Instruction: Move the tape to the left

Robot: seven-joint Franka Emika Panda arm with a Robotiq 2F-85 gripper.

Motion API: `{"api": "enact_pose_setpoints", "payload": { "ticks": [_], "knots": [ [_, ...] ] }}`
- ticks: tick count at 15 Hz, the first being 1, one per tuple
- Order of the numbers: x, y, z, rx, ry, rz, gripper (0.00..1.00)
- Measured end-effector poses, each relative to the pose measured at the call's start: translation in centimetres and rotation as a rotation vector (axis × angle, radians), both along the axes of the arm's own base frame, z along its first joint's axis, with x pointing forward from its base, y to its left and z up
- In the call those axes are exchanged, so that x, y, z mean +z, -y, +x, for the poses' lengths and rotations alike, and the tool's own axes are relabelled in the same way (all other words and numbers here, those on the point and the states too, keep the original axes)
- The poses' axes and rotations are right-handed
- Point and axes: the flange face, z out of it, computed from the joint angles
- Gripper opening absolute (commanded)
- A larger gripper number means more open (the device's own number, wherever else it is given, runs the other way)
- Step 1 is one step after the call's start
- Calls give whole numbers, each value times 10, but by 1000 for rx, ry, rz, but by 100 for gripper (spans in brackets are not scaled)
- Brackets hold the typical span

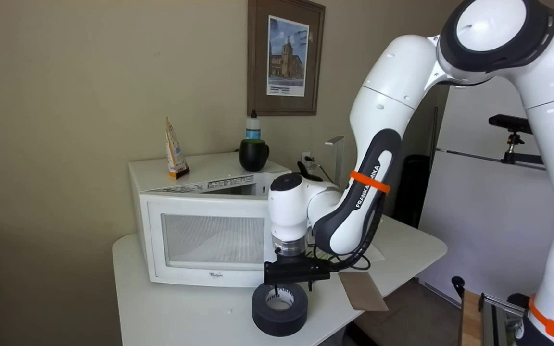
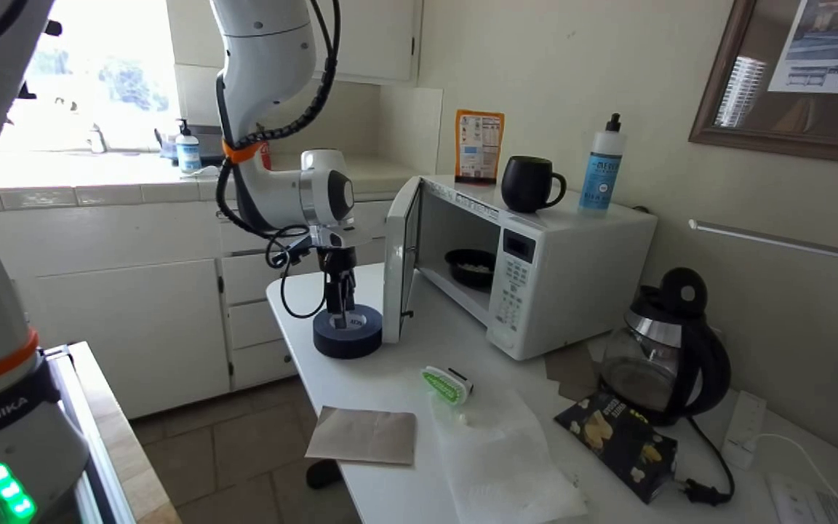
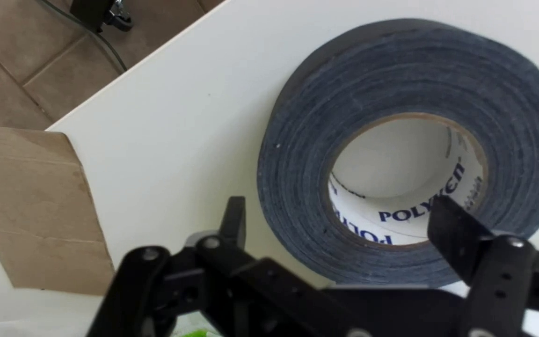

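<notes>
1. Thick dark-grey tape roll (image 3: 293, 159) lies flat near the robot-side edge of the white table (image 2: 382, 386).
2. Black two-fingered gripper (image 3: 338, 206) is spread wide, one fingertip at the roll's hole, the other outside.
3. White microwave (image 2: 572, 262): its open door (image 2: 393, 291) stands just beside the roll.
4. Flat brown cardboard piece (image 2: 362, 435) overhangs that same edge.

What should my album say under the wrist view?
Parted black fingers, one overlapping a dark roll of tape; brown cardboard juts off the white table.
</notes>
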Motion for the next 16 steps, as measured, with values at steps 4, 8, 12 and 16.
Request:
{"api": "enact_pose_setpoints", "payload": {
  "ticks": [4, 8, 12, 16],
  "knots": [
    [-19, 4, 1, -13, -33, -41, 100],
    [-28, 16, 4, -14, -72, -39, 100],
    [-40, 23, 4, 3, -119, -8, 73],
    [-51, 23, 10, 49, -110, 70, 42]
  ]
}}
